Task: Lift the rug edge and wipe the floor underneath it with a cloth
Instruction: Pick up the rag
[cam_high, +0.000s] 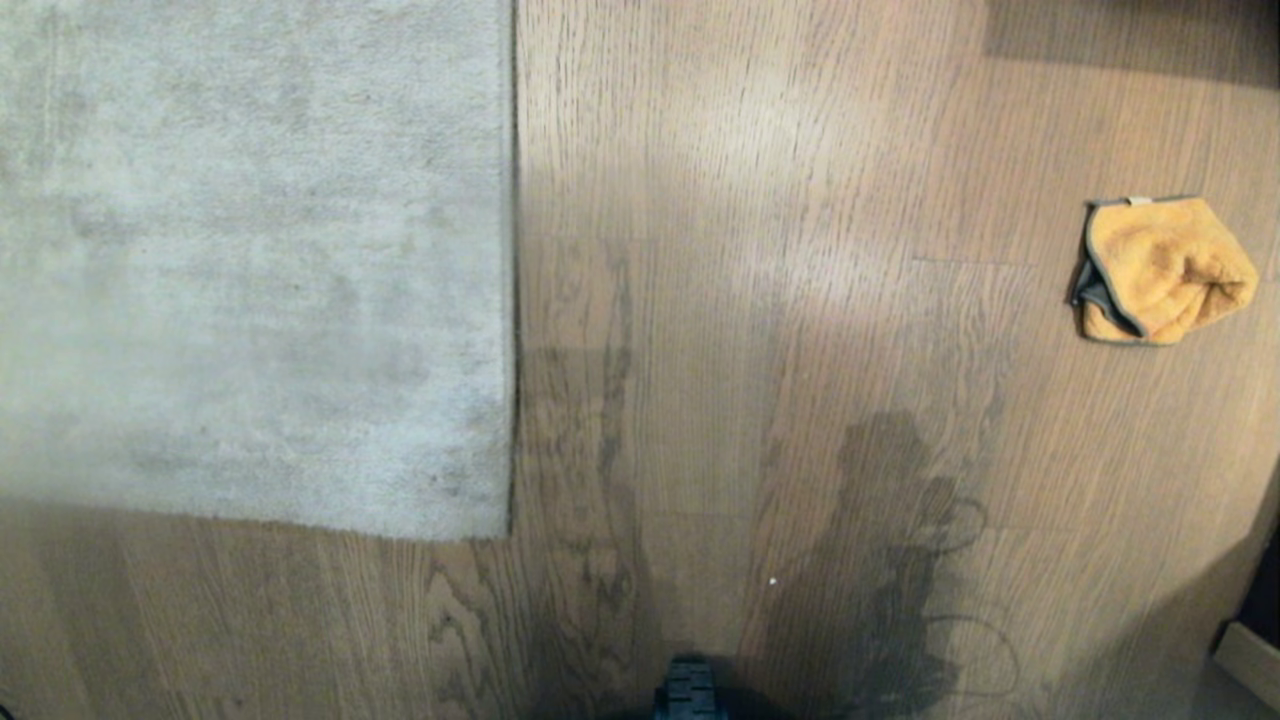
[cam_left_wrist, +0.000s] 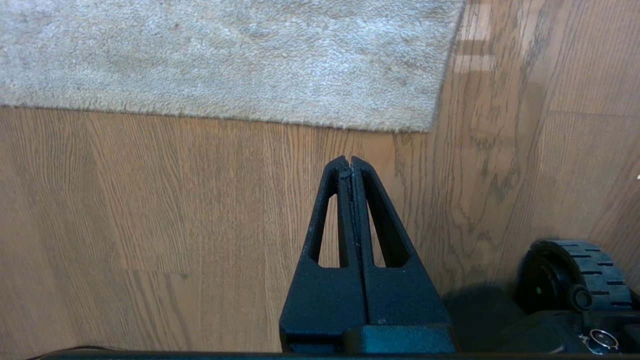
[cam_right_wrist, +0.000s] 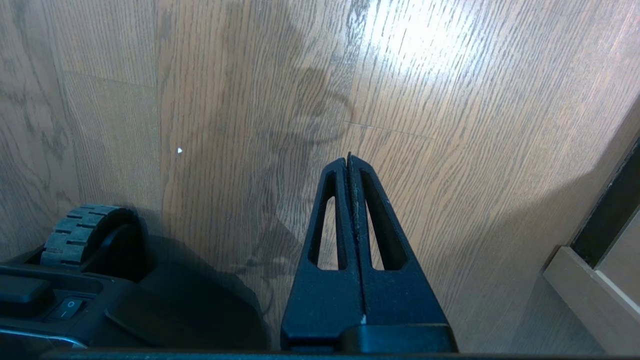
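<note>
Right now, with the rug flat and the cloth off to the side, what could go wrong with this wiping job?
1. The rug edge lies flat on the floor, so the shut left pincer may slide over the pile rather than get under it.
2. The cloth sits crumpled far to the right, well away from the rug; the shut right pincer may catch only a fold and drop it.
3. A small white speck could get dragged around by the wipe.

Head camera looks straight down at the floor (cam_high: 760, 300); both wrist cameras view it low, obliquely.
</note>
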